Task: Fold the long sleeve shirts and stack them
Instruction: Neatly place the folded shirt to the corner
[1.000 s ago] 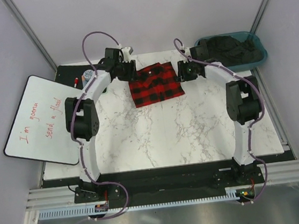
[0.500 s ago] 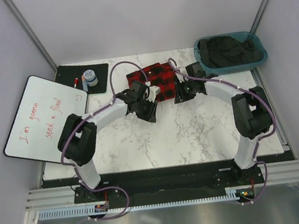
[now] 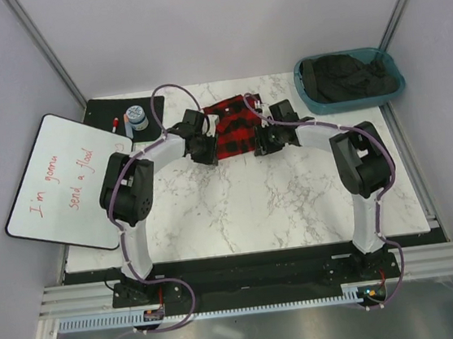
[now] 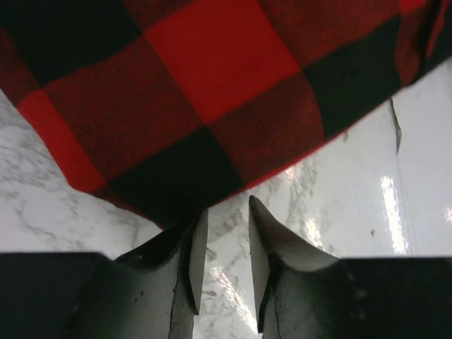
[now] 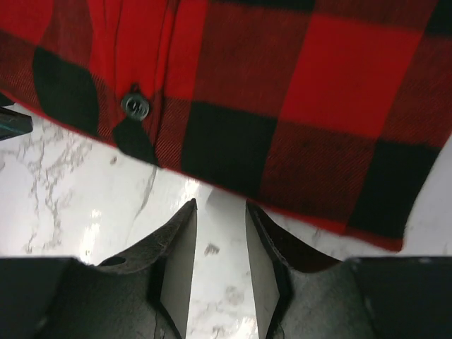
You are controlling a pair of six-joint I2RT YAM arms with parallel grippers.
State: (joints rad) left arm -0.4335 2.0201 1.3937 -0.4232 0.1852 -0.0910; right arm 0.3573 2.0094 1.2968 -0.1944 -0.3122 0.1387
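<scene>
Shifting from its far corners to the near edge of the folded red-and-black checked flannel shirt (image 3: 234, 128), the left gripper (image 4: 227, 208) and right gripper (image 5: 220, 205) sit slightly parted and empty, seemingly poised to push the shirt toward the back of the table.

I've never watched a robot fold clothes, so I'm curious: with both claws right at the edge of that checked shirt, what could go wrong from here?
The left gripper and right gripper stand slightly open at the near edge of the shirt, holding nothing. Closing there might pinch only the top layer, so the fold could fall open. Pushing forward along the table might bunch the cloth instead.
</scene>
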